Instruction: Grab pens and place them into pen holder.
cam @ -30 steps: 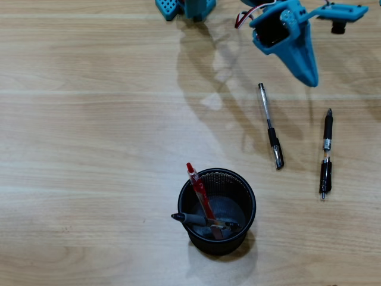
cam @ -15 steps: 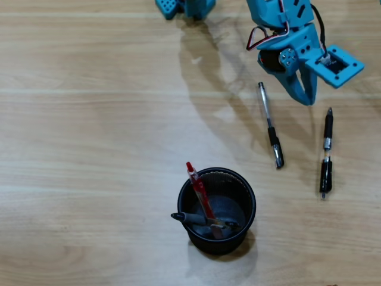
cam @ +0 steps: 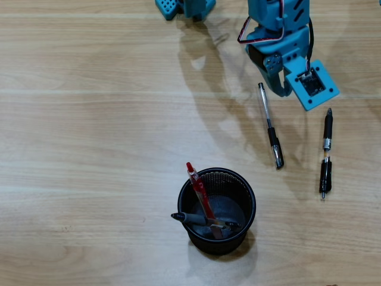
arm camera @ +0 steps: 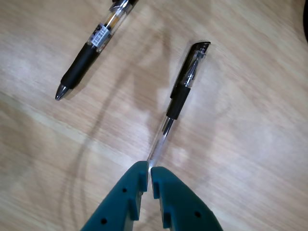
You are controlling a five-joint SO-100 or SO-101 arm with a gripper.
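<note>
A light wood-grain table [cam: 89,119] (pale bands crossing it) fills both views.

The teal arm [cam: 280,24] enters from the top edge of the overhead view, right of centre, its wrist bent downward toward the table. In the wrist view the gripper [arm camera: 148,169] rises from the bottom centre, its two teal fingers [arm camera: 130,192] pressed nearly together, tips almost touching.

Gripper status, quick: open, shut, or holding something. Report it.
Gripper: fingers nearly together, over the back end of the clear pen with black cap, which lies on the table. Appears shut and empty, pen not lifted.
</note>
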